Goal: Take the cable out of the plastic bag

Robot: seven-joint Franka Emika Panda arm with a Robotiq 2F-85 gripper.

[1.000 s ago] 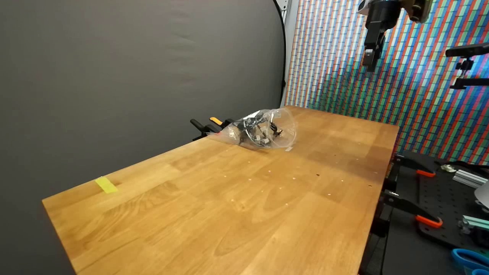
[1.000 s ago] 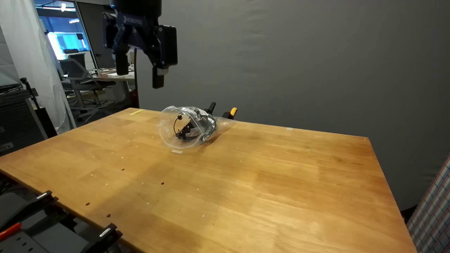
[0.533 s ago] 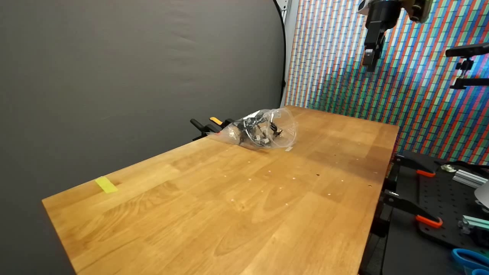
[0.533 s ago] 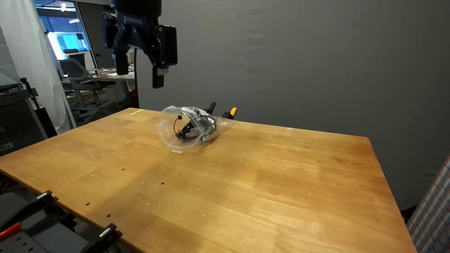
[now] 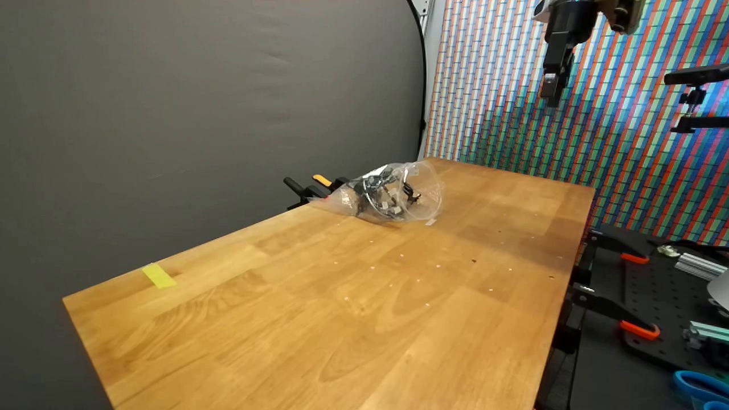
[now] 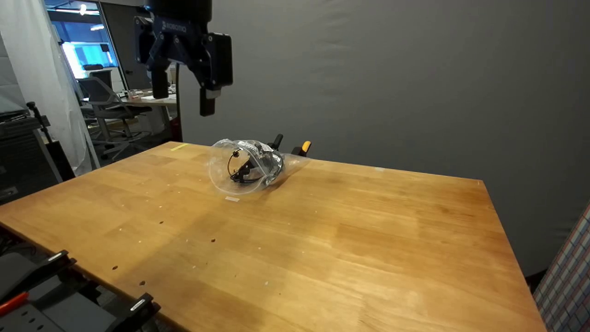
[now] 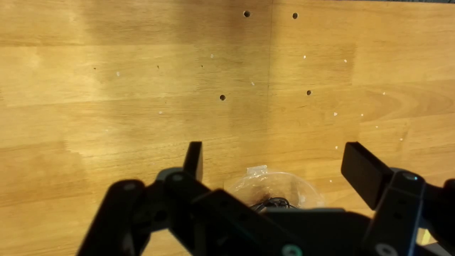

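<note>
Wrist view is showing the Robotiq gripper (image 7: 273,156) with its two black fingers (image 7: 364,174) standing wide apart. Lower in this view, a black cable (image 7: 275,202) is lying inside the clear plastic bag (image 7: 300,196), the gripper's body partly hiding both. In both exterior views, the bag is resting on its side on the wooden tabletop (image 6: 368,240), near the edge, its round mouth gaping. The gripper is hanging above the tabletop, apart from the bag. In an exterior view, black clamp handles (image 6: 298,151), one yellow-tipped, are projecting at that edge just beside the bag. Yellow tape (image 5: 159,275) is adhering near the same edge.
</note>
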